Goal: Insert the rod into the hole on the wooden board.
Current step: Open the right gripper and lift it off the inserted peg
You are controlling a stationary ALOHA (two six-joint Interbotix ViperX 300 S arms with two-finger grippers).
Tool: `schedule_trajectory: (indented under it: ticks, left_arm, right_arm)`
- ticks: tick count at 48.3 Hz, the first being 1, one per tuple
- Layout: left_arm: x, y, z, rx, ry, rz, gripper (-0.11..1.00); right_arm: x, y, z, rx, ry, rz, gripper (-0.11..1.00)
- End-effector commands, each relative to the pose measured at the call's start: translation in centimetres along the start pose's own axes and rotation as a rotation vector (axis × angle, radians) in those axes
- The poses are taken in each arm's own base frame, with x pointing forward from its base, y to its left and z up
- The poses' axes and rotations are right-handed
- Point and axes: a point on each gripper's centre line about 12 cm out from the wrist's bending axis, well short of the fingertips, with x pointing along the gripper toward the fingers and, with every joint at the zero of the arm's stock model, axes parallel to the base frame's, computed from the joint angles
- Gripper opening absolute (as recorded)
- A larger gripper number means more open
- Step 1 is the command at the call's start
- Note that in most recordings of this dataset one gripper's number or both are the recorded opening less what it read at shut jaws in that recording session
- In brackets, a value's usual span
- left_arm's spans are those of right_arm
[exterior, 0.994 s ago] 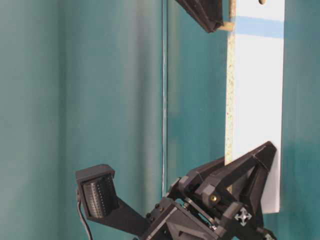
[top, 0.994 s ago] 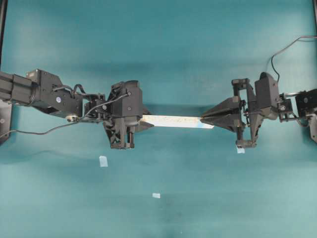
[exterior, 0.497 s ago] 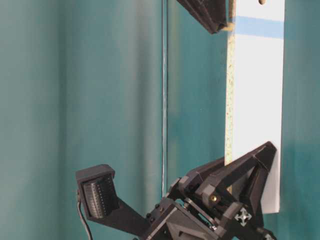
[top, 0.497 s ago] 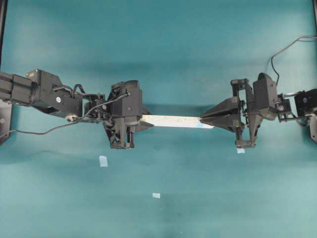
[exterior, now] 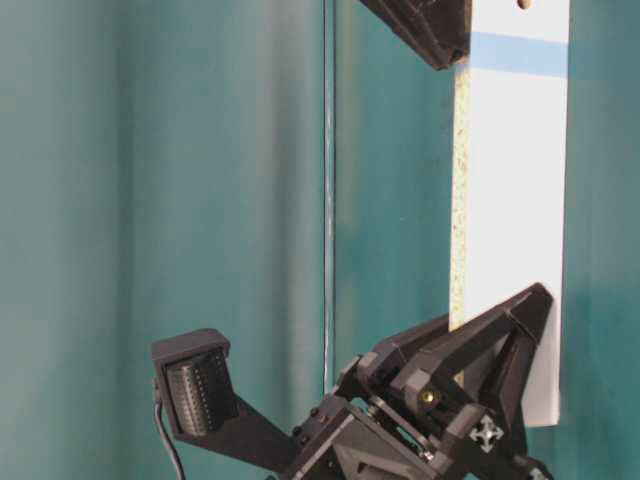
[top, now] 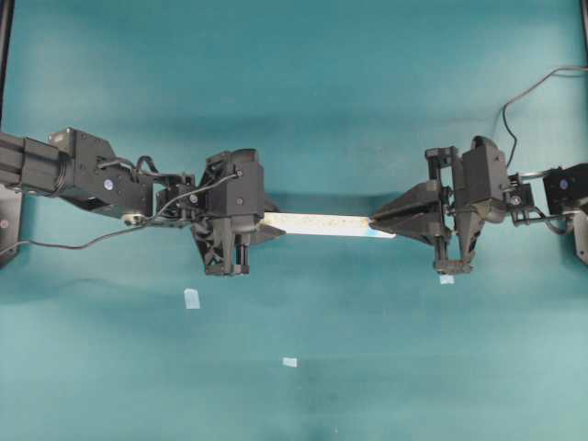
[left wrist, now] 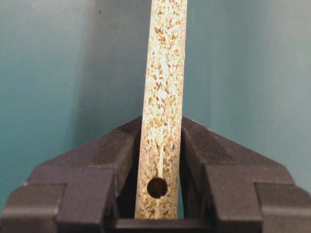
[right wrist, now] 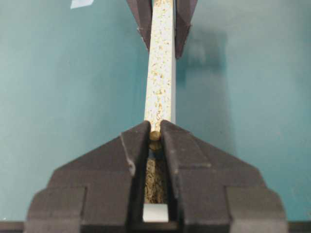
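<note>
On the left of the overhead view, the left gripper is clamped on the plain end of the wooden board. The left wrist view shows its jaws pressing the two broad sides of the strip, the speckled chipboard edge facing the camera with that end's own hole just inside the jaws. The board is standing on edge, resting on the teal counter. This looks like a bracing hold: it keeps the strip rigid and level while the other arm works at the far end.

Two small pale tape squares lie on the counter below the board, well apart from it; a third shows by the right arm.

At the right end, near the light-blue patch, the right gripper pinches the rod between its fingertips, directly over the speckled edge. The rod's tip sits at the hole, whose dark rim shows just behind it. Whether it has entered or only rests at the mouth, I cannot tell. Holding the dowel near its tip likely keeps it from tilting as it is pressed in.

No brand, label or legible writing appears on anything in view.
</note>
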Motion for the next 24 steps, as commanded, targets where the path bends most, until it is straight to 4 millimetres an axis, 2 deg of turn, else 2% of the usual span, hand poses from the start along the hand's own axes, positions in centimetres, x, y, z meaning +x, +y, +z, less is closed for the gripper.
schedule_trajectory:
  ticks: [1, 24]
  left_arm:
    - [-0.41, 0.41, 0.45, 0.0, -0.011, 0.007, 0.31]
    - [-0.42, 0.41, 0.39, 0.0, -0.009, 0.007, 0.31]
  right_arm:
    - [-0.15, 0.16, 0.09, 0.0, 0.01, 0.0, 0.1]
    - [-0.52, 0.18, 0.64, -0.005, 0.077, -0.035, 0.1]
